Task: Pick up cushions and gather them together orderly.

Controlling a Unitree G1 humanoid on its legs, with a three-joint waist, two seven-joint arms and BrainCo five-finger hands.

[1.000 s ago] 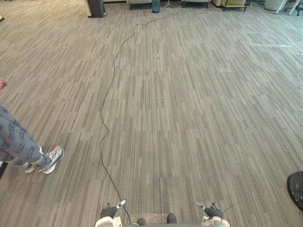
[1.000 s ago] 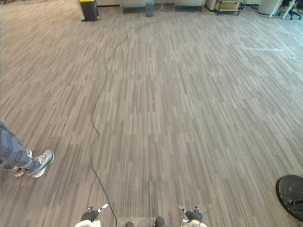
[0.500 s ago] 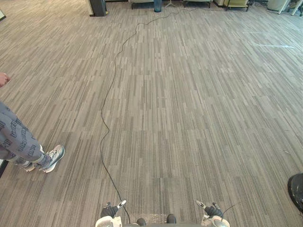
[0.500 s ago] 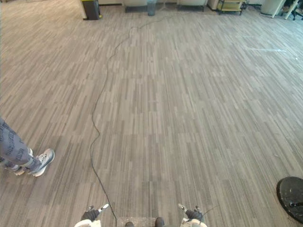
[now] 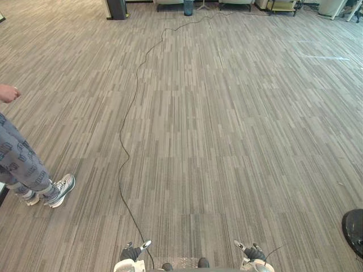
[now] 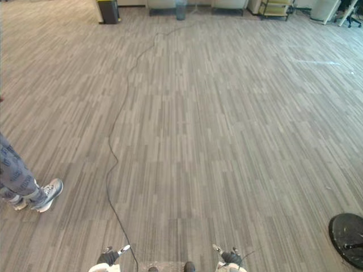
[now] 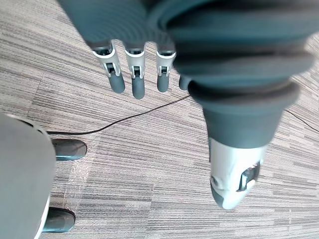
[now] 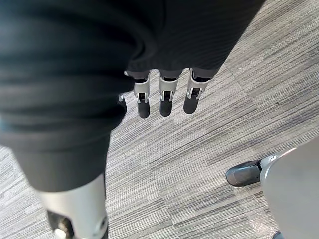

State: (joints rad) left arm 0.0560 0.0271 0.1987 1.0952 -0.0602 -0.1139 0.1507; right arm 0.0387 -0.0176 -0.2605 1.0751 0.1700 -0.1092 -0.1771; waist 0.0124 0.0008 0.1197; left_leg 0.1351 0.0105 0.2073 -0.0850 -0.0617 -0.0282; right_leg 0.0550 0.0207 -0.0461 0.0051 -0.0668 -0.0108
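My left hand (image 5: 131, 253) hangs low at the bottom edge of the eye views, over the grey striped carpet. Its wrist view has the fingers (image 7: 131, 74) straight and pointing down at the floor, with nothing in them. My right hand (image 5: 253, 252) hangs the same way at the bottom right. Its fingers (image 8: 165, 97) are also straight and hold nothing, with bare carpet past them.
A person stands at the left edge, with a patterned trouser leg (image 5: 20, 164), a grey shoe (image 5: 61, 190) and a hand (image 5: 8, 92) in view. A round black base (image 6: 347, 238) lies on the floor at the lower right. A dark bin (image 5: 116, 8) and furniture stand far back.
The whole picture has shifted slightly, so the camera moved. The person's hand has come a little further in at the left. Both my hands hang as before.
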